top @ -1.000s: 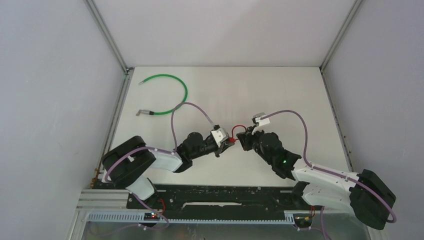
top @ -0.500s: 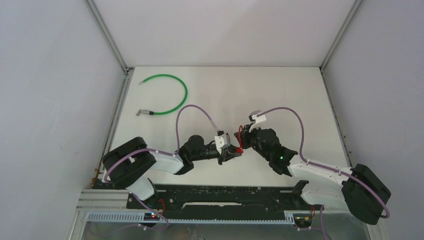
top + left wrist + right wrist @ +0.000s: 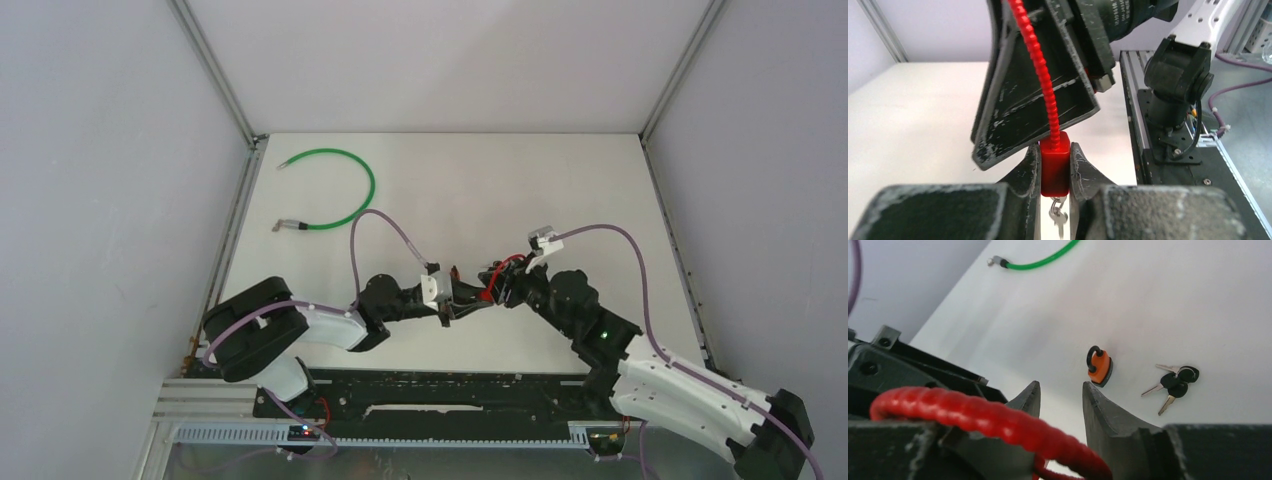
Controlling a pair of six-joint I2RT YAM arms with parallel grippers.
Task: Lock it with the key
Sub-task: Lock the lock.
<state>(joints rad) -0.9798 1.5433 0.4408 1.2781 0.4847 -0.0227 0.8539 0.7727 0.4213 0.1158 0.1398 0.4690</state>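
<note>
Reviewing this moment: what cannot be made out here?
Left wrist: keyhole of the red lock, hidden inside the left end effector; key below blurred.
Right wrist: whether the right end effector touches the red cable crossing it.
Top: lock too small, covered by both arms.

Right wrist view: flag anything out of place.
The red cable lock loops across the right gripper, outside its open, empty jaws. An orange padlock lies on the table, keys loose beside it.

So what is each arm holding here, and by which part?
The left fingers clamp the red cable lock by its block body, a key hanging below. The right fingers stand apart, nothing between them; the lock's cable only loops past.
</note>
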